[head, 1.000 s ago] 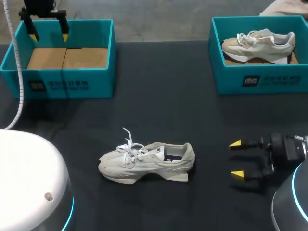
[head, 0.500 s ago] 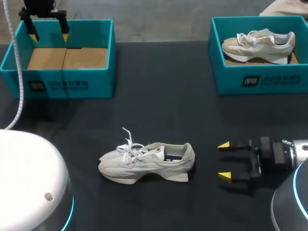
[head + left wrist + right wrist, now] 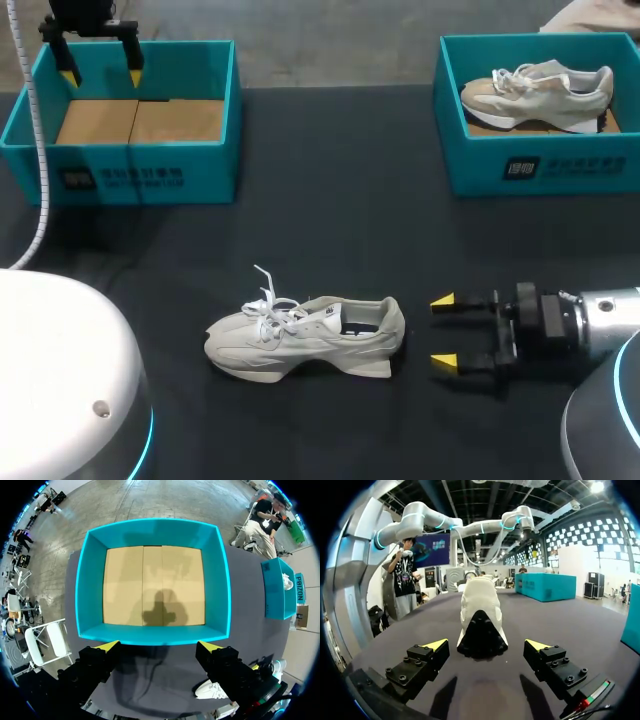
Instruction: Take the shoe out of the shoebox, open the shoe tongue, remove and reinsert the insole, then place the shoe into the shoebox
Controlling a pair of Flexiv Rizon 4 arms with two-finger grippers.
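Sneaker upright on its sole on desk, front middle, out of box. Long axis runs side to side: toe toward left, heel toward right claw. Right claw spread, empty, low over desk, just beside heel, not touching, fingers pointing along sneaker's axis. Right wrist view: heel dead ahead, centred between tips. Left claw spread, empty, well apart, above empty shoebox at far left corner. Judgement: right arm much nearer; heel-end approach likely, tongue lies beyond collar.
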